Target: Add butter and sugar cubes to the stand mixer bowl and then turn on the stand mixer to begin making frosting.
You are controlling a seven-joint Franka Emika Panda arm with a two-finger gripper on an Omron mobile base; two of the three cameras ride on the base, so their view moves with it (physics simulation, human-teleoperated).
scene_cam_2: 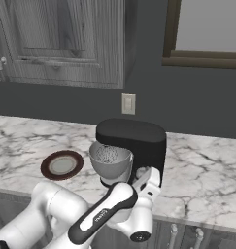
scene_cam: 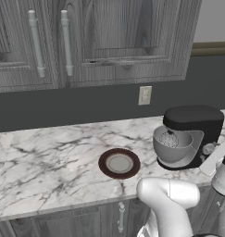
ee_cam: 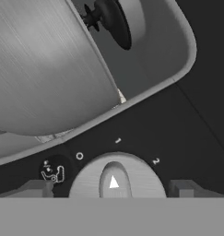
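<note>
The glossy black stand mixer [scene_cam: 193, 121] [scene_cam_2: 139, 138] stands on the marble counter, with the grey stand mixer bowl [scene_cam: 171, 147] [scene_cam_2: 109, 164] [ee_cam: 44, 69] under its head and a wire whisk inside. My gripper [scene_cam: 211, 155] [scene_cam_2: 147, 179] [ee_cam: 113, 190] is open at the mixer's side. In the hand view its fingertips [ee_cam: 32, 189] flank the silver knob [ee_cam: 115, 177], apart from it. The knob's white arrow points toward the mark 1. The butter and the sugar cubes are out of view.
A dark brown plate [scene_cam: 104, 159] [scene_cam_2: 45, 168] with a grey centre lies on the counter left of the mixer. Grey wooden wall cabinets [scene_cam: 109, 41] hang above. A wall socket [scene_cam: 144, 95] [scene_cam_2: 128, 103] sits behind the mixer, and a window frame [scene_cam_2: 202, 56] is at the upper right.
</note>
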